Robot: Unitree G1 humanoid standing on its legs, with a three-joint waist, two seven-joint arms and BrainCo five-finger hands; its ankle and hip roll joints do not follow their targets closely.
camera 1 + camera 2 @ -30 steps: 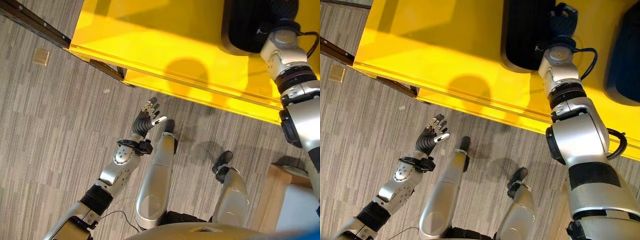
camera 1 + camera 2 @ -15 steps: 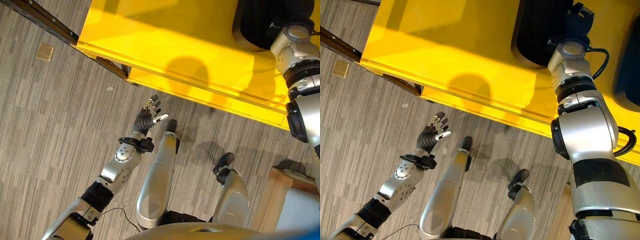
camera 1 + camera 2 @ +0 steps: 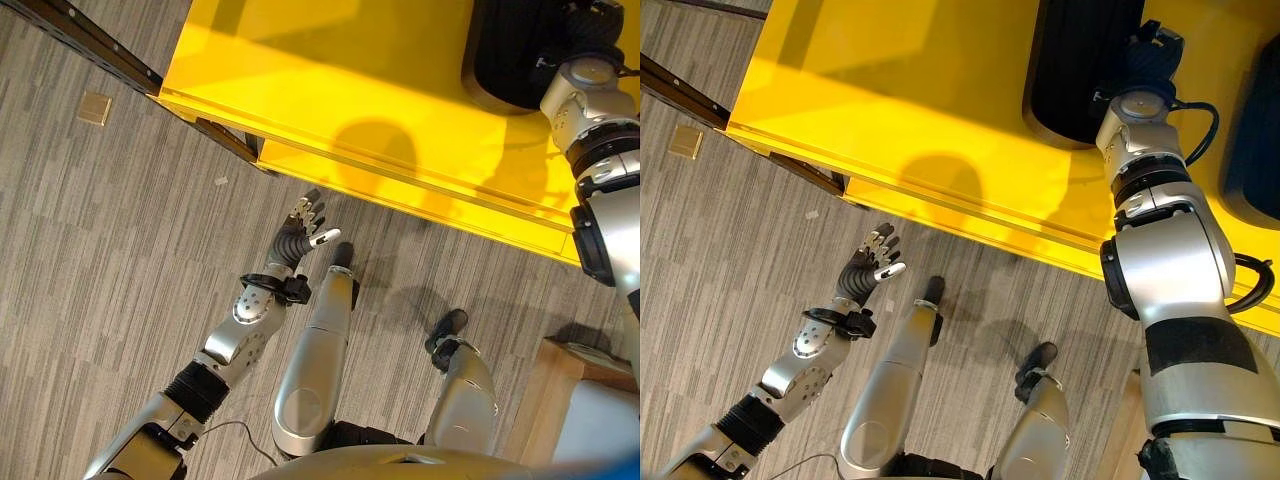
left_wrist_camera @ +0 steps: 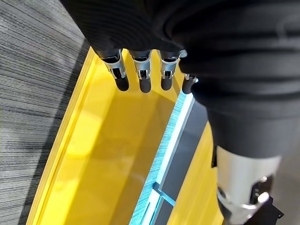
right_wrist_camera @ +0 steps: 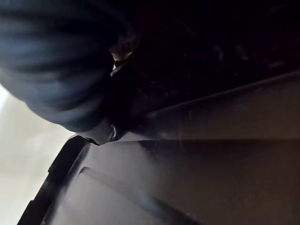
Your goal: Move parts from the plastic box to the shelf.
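A black plastic box point(image 3: 1075, 60) stands on the yellow shelf surface point(image 3: 330, 90). My right arm reaches up across the shelf, and my right hand point(image 3: 1148, 52) sits at the box's rim, its dark cover over the inside. The right wrist view looks onto the box's dark inner wall point(image 5: 211, 140), with no part to be made out. My left hand point(image 3: 298, 230) hangs open over the carpet in front of the shelf edge, holding nothing. Its straight fingers point(image 4: 140, 77) point towards the yellow shelf point(image 4: 108, 154).
A second dark box point(image 3: 1255, 110) stands on the shelf at the far right. A dark upright post of the shelf stands at the upper left, with a small tan square point(image 3: 95, 107) beside it. A wooden piece point(image 3: 555, 385) stands at the lower right.
The whole picture has shifted a little to the right, so the camera moved. Neither hand has visibly changed its pose.
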